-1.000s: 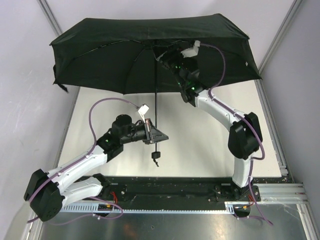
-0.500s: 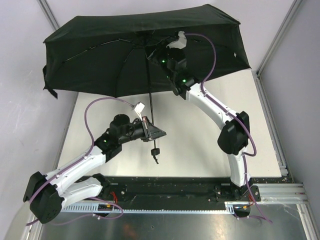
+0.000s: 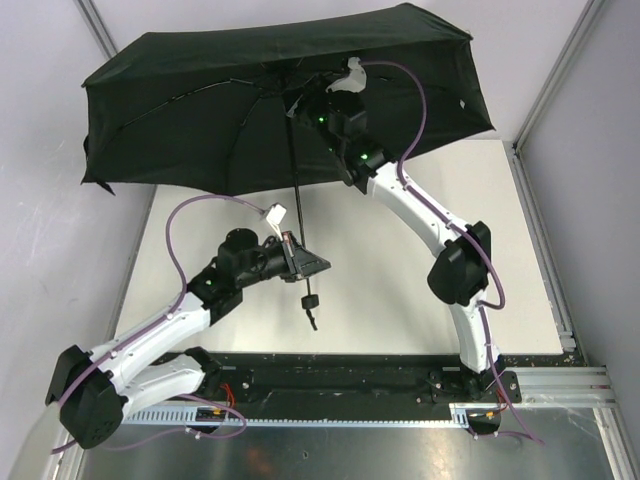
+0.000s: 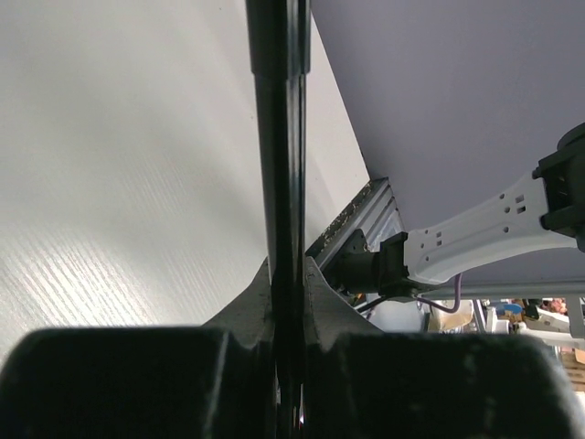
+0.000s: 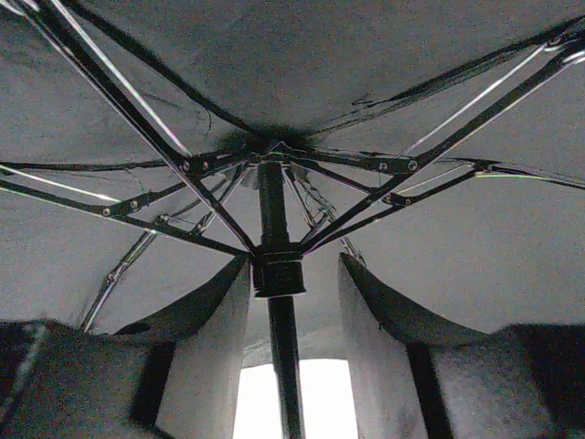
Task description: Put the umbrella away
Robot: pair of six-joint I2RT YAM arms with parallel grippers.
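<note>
The black umbrella (image 3: 200,100) stands open above the back of the table, canopy spread wide. Its thin shaft (image 3: 297,190) runs down to a small knob handle (image 3: 310,300) with a strap. My left gripper (image 3: 300,262) is shut on the lower shaft (image 4: 279,183), just above the handle. My right gripper (image 3: 305,100) is open under the canopy, its fingers (image 5: 224,320) on either side of the runner (image 5: 277,273) where the ribs meet the shaft; the left finger is close to the runner, the right stands apart.
The white tabletop (image 3: 380,290) lies below. Aluminium frame rails (image 3: 545,250) run along the right side and grey walls close in on both sides. The canopy overhangs the table's left edge.
The right arm has moved slightly left under the canopy. The umbrella has tilted and shifted left with it. The left gripper has kept its hold on the shaft.
</note>
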